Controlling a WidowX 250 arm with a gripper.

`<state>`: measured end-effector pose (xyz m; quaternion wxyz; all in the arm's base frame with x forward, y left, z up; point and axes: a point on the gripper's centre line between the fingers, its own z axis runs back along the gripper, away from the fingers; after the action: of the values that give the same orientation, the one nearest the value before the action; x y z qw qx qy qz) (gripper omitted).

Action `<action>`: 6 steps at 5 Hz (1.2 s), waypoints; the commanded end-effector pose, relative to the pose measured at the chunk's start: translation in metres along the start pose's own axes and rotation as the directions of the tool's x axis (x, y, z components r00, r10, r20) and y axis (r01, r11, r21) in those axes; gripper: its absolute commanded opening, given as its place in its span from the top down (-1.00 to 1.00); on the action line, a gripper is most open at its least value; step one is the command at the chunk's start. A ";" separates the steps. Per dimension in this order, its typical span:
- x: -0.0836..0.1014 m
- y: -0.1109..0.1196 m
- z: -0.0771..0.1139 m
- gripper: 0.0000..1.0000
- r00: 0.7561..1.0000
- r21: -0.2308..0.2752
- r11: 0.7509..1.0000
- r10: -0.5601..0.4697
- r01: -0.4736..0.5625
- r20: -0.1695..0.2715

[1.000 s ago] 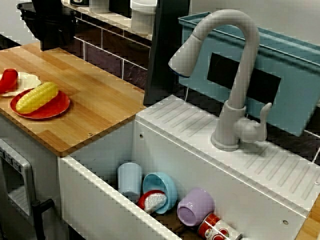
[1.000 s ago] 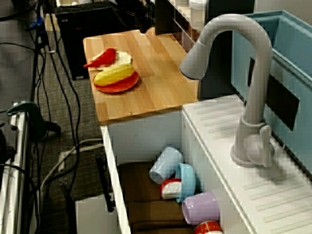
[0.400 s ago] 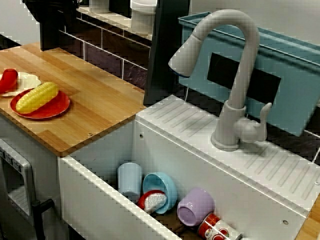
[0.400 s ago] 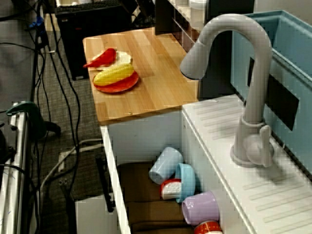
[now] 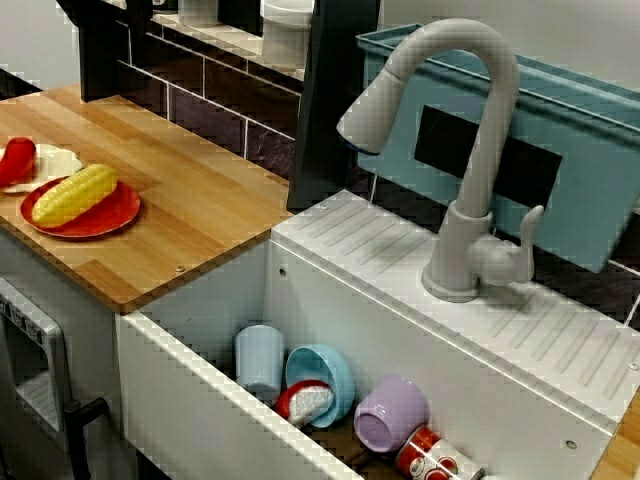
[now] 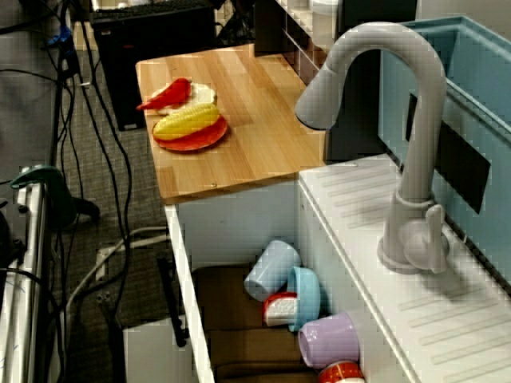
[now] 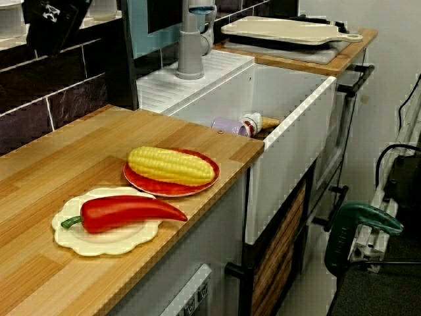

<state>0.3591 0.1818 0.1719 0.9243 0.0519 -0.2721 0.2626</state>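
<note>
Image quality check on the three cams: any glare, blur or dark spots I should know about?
View facing the faucet: even light, jagged edges, purple cup in the sink shaded but readable. View from above the sink: soft, floor side dim. View along the counter: sharpest, small highlights on the pepper; gripper is a dark shape cut by the top edge, jaws unreadable.

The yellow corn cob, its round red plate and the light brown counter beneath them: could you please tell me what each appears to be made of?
The yellow corn cob looks like moulded plastic: uniform colour, soft sheen, regular kernels. The round red plate seems plastic, smooth and glossy. The light brown counter appears to be wood or wood-look laminate, with grain stripes and a matte finish.
</note>
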 end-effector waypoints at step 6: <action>0.038 0.012 0.015 -1.00 0.987 -0.051 0.996 0.073 -0.067 0.144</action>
<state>0.3812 0.1937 0.1805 0.9012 0.0301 -0.3243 0.2860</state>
